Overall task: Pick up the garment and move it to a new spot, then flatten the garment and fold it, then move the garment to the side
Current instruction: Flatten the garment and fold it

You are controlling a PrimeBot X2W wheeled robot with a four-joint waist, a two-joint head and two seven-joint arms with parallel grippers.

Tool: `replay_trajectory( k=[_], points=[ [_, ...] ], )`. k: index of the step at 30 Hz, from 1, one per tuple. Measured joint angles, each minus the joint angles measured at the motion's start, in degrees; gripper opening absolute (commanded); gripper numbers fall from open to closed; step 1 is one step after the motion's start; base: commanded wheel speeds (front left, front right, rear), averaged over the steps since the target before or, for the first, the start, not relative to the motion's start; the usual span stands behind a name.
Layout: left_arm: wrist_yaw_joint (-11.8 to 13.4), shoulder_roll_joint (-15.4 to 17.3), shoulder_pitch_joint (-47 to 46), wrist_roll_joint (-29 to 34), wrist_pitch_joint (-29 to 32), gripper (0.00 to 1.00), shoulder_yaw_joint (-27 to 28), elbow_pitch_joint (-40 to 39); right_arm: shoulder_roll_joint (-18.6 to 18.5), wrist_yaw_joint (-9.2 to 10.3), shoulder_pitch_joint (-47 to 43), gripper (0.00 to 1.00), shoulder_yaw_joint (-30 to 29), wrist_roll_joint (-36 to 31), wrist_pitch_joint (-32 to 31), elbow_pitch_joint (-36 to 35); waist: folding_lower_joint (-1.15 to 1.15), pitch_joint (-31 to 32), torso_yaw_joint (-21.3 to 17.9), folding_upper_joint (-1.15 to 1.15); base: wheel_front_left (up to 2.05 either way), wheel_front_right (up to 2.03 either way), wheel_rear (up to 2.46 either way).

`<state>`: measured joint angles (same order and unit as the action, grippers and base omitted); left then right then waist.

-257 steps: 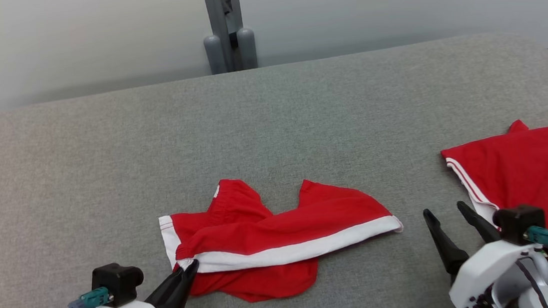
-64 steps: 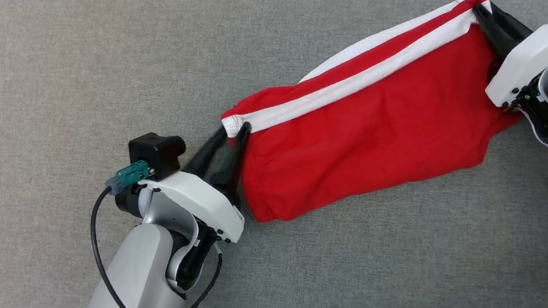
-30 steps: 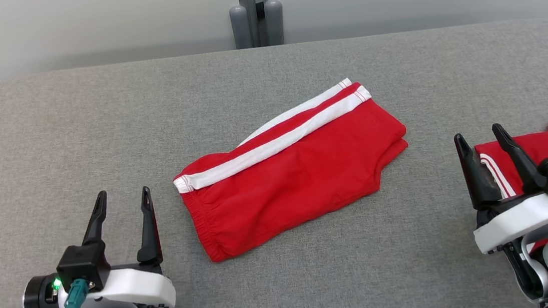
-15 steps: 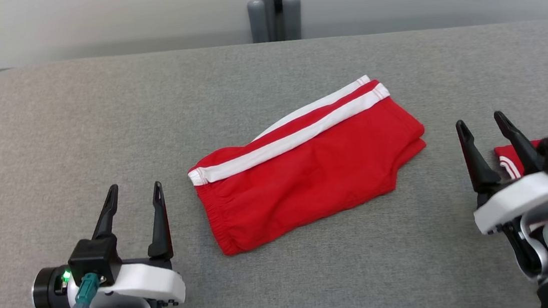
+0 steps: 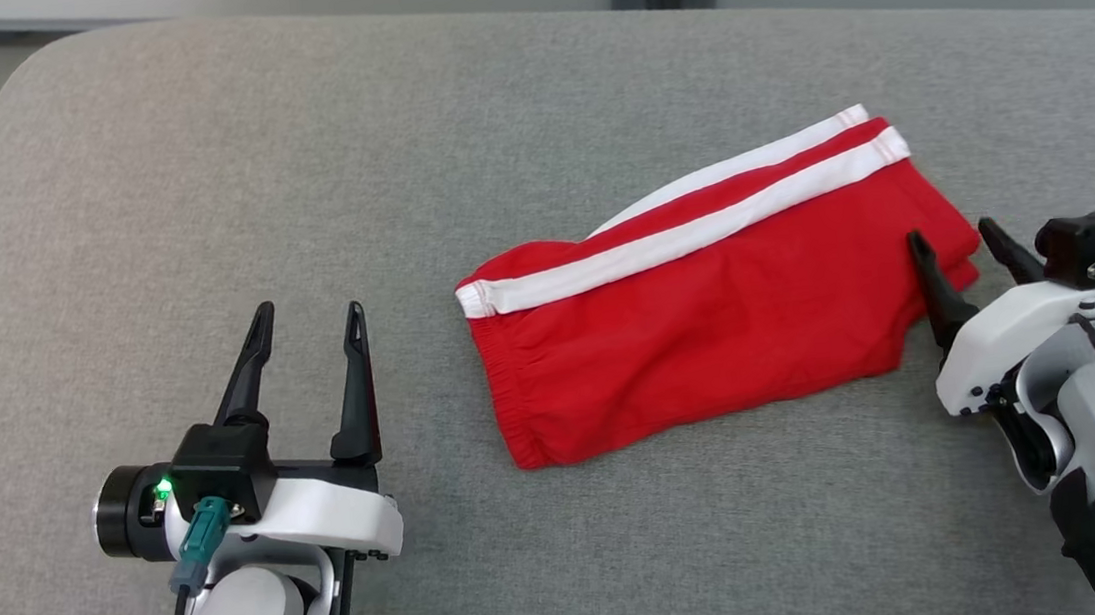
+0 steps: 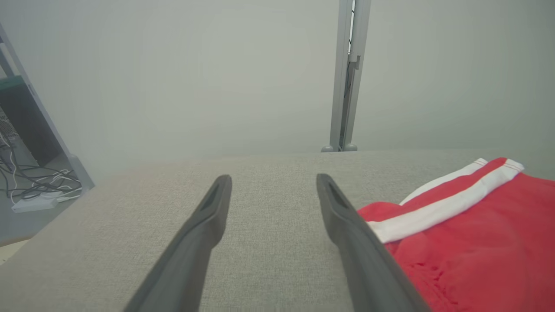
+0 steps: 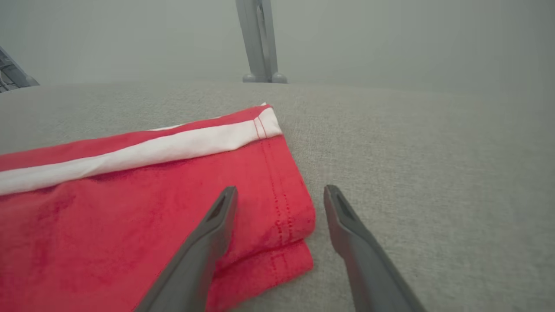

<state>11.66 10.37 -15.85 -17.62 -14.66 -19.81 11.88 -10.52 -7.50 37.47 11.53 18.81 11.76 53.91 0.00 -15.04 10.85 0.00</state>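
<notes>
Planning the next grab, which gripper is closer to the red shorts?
The right gripper: its open fingers straddle the shorts' edge, while the left gripper stands apart from them.

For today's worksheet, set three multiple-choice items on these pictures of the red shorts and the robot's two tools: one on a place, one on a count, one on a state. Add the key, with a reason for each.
1. Where is the right tool?
A. At the hem end of the red shorts
B. At their waistband end
C. Lifted high, far from them

2. How many white stripes show on the shorts?
A. One
B. Two
C. Four

3. The left tool is:
A. Shut on the shorts
B. Open and empty
C. Shut on nothing

Key:
1 A: in the right wrist view the stitched hem lies between its fingers.
2 B: the head view shows two parallel stripes.
3 B: its fingers stand apart with nothing between them.
</notes>
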Motion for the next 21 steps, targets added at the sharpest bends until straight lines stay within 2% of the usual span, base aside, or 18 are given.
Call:
replay_trajectory(
  k=[9, 10, 11, 12, 13, 14, 21],
  points=[
    [-1.02, -0.59, -0.87, 0.53, -0.14, 1.00, 0.12, 0.45, 1.85, 0.00, 2.60, 1.00, 1.53, 0.98, 1.67, 7.78, 0.00, -0.96, 0.58, 0.00, 0.00, 0.00, 0.00],
    [-1.03, -0.71, -0.87, 0.63, -0.18, 1.00, 0.21, 0.45, 2.14, 0.00, 2.99, 0.56, 1.63, 1.60, 1.80, 8.36, 0.00, -1.00, 0.49, 0.00, 0.00, 0.00, 0.00],
    [-1.10, -0.81, -0.87, 0.85, -0.18, 1.00, 0.25, 0.43, 2.32, 0.00, 3.27, 0.46, 1.68, 1.99, 1.82, 8.94, 0.00, -1.02, 0.38, 0.00, 0.00, 0.00, 0.00],
    [-1.20, -0.87, -0.87, 0.99, -0.18, 1.00, 0.34, 0.42, 2.37, 0.00, 3.58, 0.45, 1.56, 2.12, 1.89, 9.76, 0.00, -1.02, 0.24, 0.00, 0.00, 0.00, 0.00],
    [-1.38, -0.91, -0.89, 1.03, -0.18, 1.00, 0.41, 0.41, 2.57, 0.00, 3.79, 0.15, 1.58, 2.66, 1.89, 10.21, 0.00, -1.02, 0.12, 0.00, 0.00, 0.00, 0.00],
    [-1.47, -1.02, -0.90, 1.16, -0.19, 1.00, 0.51, 0.38, 2.77, 0.00, 3.88, 0.00, 1.78, 3.23, 1.88, 10.57, 0.00, -1.01, -0.01, 0.00, 0.00, 0.00, 0.00],
    [-1.59, -1.27, -0.69, 1.56, -0.24, 1.00, 1.98, 0.62, 4.19, 0.00, 1.90, 0.00, 3.35, 7.43, 2.96, 7.93, 0.00, -0.24, -1.72, 0.00, 0.00, 0.00, 0.00]
  ],
)
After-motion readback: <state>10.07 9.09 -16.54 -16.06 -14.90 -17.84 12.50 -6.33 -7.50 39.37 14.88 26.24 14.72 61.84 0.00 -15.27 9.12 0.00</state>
